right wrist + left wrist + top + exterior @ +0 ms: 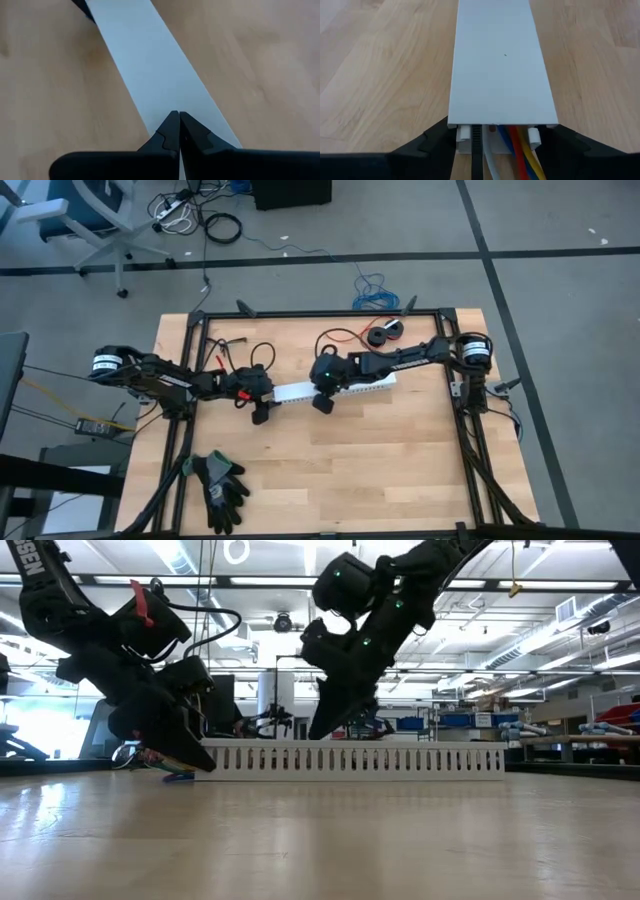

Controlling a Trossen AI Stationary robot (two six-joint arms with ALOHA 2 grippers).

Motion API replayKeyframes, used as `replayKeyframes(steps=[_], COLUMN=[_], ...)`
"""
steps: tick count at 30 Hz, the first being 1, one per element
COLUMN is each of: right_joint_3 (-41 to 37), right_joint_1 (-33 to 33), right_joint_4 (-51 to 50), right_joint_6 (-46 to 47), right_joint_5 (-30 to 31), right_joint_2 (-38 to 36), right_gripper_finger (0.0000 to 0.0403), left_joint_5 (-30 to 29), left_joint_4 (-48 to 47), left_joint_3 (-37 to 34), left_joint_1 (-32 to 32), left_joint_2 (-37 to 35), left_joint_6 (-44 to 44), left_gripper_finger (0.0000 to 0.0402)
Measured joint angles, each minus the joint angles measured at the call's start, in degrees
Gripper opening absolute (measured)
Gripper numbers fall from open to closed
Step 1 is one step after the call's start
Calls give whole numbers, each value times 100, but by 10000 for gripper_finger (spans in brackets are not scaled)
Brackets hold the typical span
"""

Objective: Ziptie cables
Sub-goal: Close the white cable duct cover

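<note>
Where the white slotted cable duct lies across the middle of my wooden table, I have both arms working at it. My left gripper sits at the duct's left end with its fingers spread to either side of that end, pressed against the outer walls, so it grips the duct by its width. From the left wrist view I look straight along the closed white lid, and under it the cables come out of the open end: blue, red, yellow and white strands side by side, running back towards the wrist between the fingers. A black zip tie strap lies beside them at the same opening.

In the low view I can just see coloured wire on the table under the left gripper, at the duct's end.

My right gripper has its fingers pressed together with nothing between them. Its tips rest on or just over the flat lid of the duct; I cannot tell whether they touch. In the high view it stands over the duct's middle.

Towards the table's far edge lies a red wire with a black round spool, and a pair of dark gloves lies near the front left corner.
</note>
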Motion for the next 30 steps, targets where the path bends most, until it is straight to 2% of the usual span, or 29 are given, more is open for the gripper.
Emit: replayKeyframes(steps=[3,11,22,30], right_joint_3=[15,0,-9,-9], right_joint_1=[-62,-83,-65,-65], right_joint_4=[503,1354,1021,914], right_joint_6=[-7,-313,-497,-497], right_joint_5=[-374,-507,-299,-278], right_joint_2=[249,376,217,197], right_gripper_finger=[0,0,0,0], left_joint_5=[2,4,65,156], left_joint_4=[7,59,-48,-159], left_joint_3=[-8,-9,-6,113], left_joint_1=[0,0,0,4], left_joint_2=[-2,2,-61,-63], left_joint_6=[0,-2,-23,127], left_gripper_finger=[237,237,243,223])
